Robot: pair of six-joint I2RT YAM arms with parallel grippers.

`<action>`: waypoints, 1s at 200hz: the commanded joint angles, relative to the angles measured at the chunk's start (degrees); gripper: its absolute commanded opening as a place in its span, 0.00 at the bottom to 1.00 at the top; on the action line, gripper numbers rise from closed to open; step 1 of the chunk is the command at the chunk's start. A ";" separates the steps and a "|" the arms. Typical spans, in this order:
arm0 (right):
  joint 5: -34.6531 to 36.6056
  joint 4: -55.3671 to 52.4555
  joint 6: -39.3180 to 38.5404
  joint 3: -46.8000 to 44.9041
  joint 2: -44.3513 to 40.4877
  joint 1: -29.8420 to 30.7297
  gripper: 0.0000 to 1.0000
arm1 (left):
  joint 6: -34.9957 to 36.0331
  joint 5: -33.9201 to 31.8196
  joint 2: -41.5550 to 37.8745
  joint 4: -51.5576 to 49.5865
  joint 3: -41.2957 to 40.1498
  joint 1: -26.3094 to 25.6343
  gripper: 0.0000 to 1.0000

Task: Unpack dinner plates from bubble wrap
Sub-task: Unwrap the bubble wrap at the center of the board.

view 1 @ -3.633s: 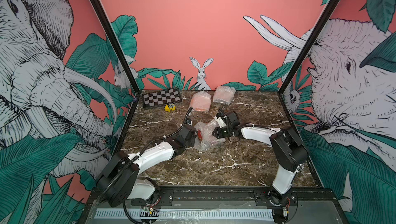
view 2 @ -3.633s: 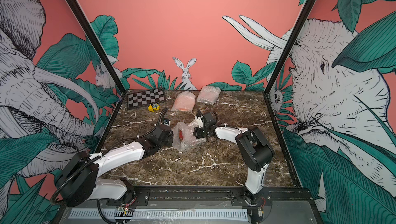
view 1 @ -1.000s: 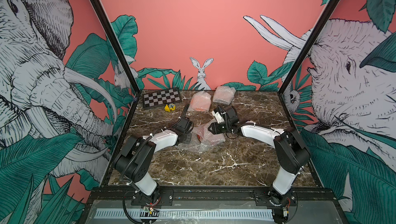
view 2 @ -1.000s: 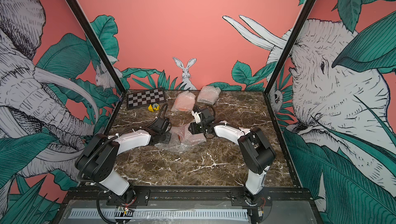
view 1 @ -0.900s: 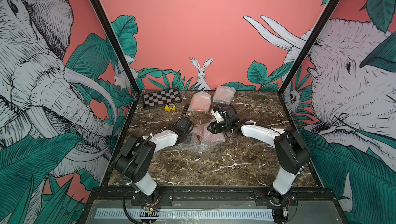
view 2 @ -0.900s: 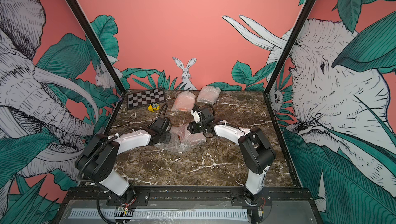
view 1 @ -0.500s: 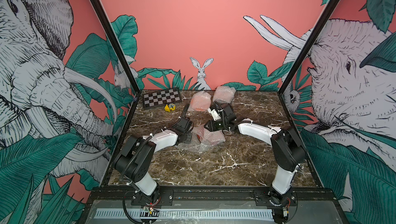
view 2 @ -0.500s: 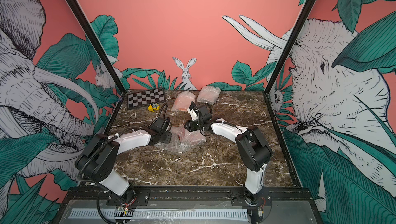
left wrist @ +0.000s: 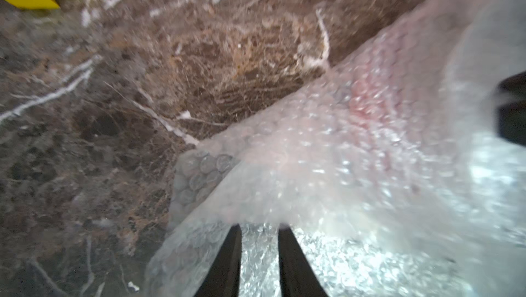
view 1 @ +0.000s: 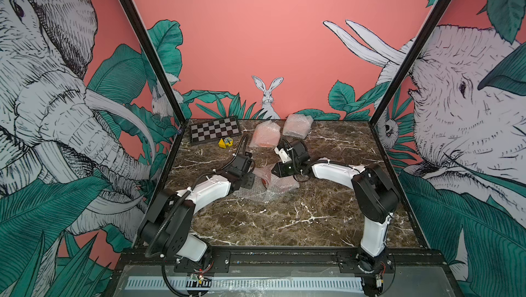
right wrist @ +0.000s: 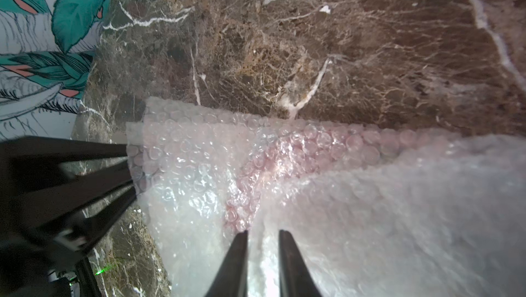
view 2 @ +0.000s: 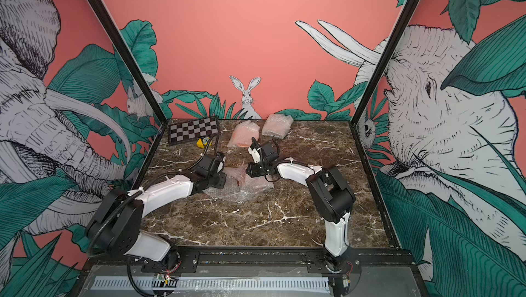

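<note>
the left gripper has its jaws nearly together, the tips visible in front of the clear whitish bubble wrap sheet; whether it grips cannot be told. the right gripper is also narrow, at the sheet's far side, grip unclear. the sheet lies crumpled on the middle of the brown marble table, between both grippers. a dark red round plate shows through it.

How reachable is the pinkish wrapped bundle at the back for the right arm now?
Probably reachable: the pinkish bundle lies behind the right gripper, nothing lying between. But its jaws seem pinched on the centre bubble wrap, so it must let go first.
</note>
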 commanded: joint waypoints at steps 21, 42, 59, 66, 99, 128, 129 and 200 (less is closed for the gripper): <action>-0.53 0.66 0.50 1.34 0.18 0.47 0.08 | 2.37 3.27 -9.20 0.03 -1.28 0.31 0.35; -0.40 0.90 0.57 0.95 -0.31 0.52 0.06 | 1.66 7.01 -10.10 3.56 -1.04 0.31 0.36; -0.22 1.20 0.70 0.50 -0.84 0.47 0.05 | 0.04 10.70 -7.66 4.94 0.91 0.30 0.34; -0.02 1.13 0.68 0.30 -1.13 0.51 0.05 | -0.50 12.75 -6.26 5.30 2.17 0.31 0.33; 1.28 1.08 0.31 -0.78 -2.93 0.51 0.03 | -2.28 21.73 2.21 7.23 7.32 0.29 0.26; 2.21 0.71 -0.09 -1.35 -4.12 0.34 0.02 | -3.67 21.54 7.66 7.71 8.49 0.33 0.23; 2.23 0.70 -0.10 -1.35 -4.17 0.34 0.02 | -3.67 21.45 7.77 7.69 8.53 0.32 0.23; 3.47 -0.28 -0.82 -2.96 -7.03 -1.79 0.01 | -1.65 17.01 13.18 3.27 6.13 0.31 0.17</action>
